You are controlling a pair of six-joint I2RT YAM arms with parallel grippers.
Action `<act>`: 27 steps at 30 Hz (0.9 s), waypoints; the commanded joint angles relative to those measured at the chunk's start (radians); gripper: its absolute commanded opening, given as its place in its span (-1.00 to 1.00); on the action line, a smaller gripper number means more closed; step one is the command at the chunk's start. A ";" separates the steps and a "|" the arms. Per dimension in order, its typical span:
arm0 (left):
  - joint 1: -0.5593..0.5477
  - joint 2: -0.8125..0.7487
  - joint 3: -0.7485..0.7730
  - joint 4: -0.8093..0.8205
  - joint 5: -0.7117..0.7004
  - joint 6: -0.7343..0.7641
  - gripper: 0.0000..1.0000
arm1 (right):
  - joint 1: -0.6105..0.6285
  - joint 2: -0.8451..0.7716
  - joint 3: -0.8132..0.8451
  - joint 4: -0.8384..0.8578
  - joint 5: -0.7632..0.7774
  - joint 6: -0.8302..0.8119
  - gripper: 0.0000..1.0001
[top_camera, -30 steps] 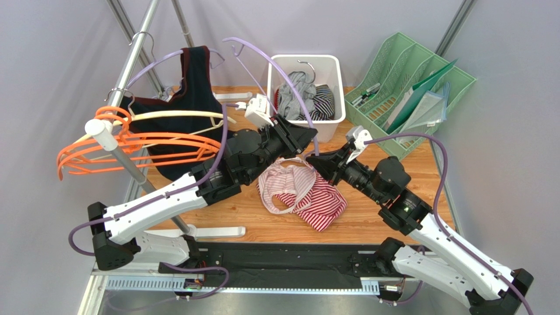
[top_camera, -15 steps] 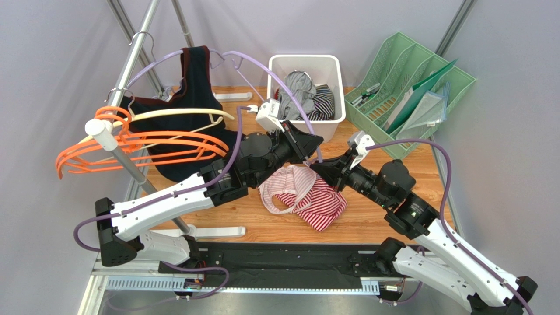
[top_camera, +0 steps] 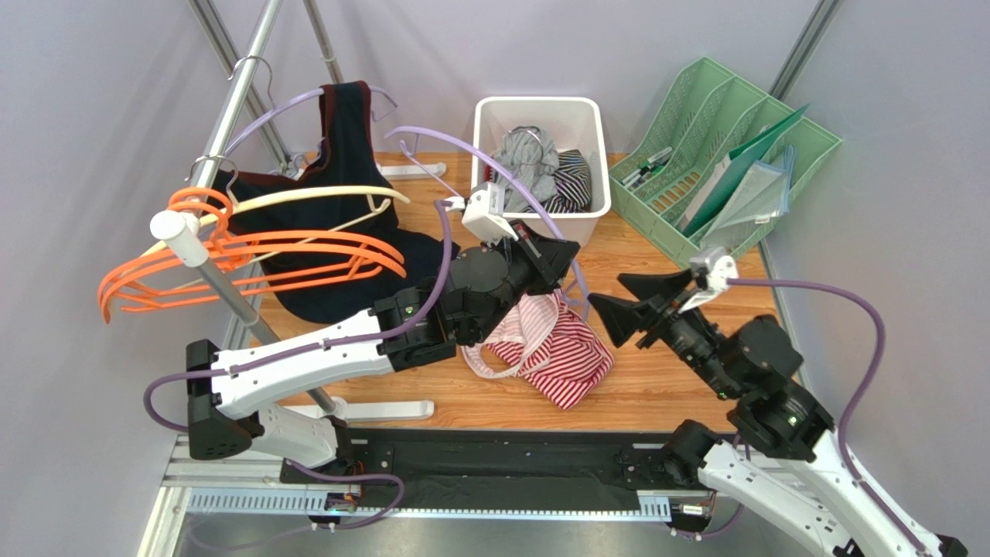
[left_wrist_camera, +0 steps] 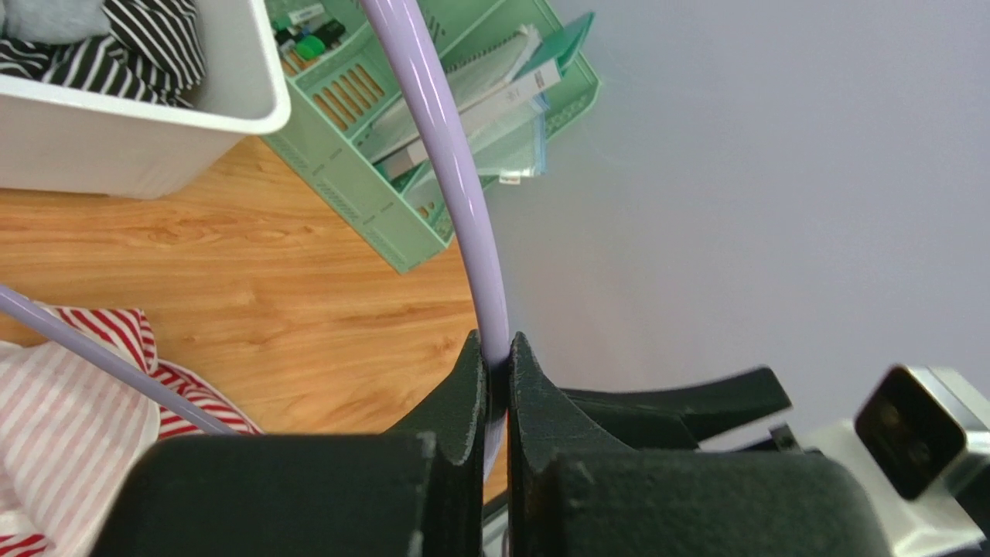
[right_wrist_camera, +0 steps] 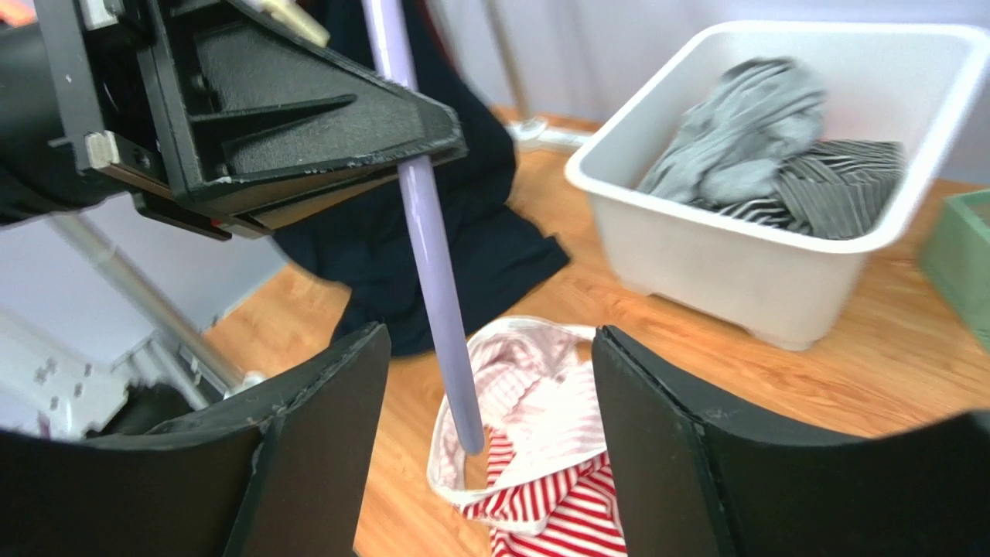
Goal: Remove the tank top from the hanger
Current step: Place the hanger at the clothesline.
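Tank top (top_camera: 549,348): red-and-white striped, crumpled on the wooden table (top_camera: 633,392), well below the left gripper's tip. Left gripper (left_wrist_camera: 496,354): clamped tight on the lilac hanger (left_wrist_camera: 447,174), jaws pinching the rod with no gap showing. Holds that rod slanting up and away toward the white bin (top_camera: 482,110) in its own wrist view. Carries the rod's lower end high above the striped cloth. Ends at the white strap loop in the right wrist view, but is well above it. Right gripper (right_wrist_camera: 488,348): spread wide, holding nothing, fingers (right_wrist_camera: 314,453) either side of the rod's tip but apart from it, pointed at the heap. Farther out: grey and striped clothes (top_camera: 529,157) piled in the bin, green file tray (top_camera: 709,105) at the far right corner, dark garment (top_camera: 337,163) and orange hangers (top_camera: 244,261) on the rack pole (top_camera: 246,311) to the left.
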 commanded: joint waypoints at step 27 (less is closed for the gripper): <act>0.087 0.256 0.256 0.841 -0.747 0.616 -1.00 | -0.001 -0.074 0.017 -0.225 0.248 0.094 0.81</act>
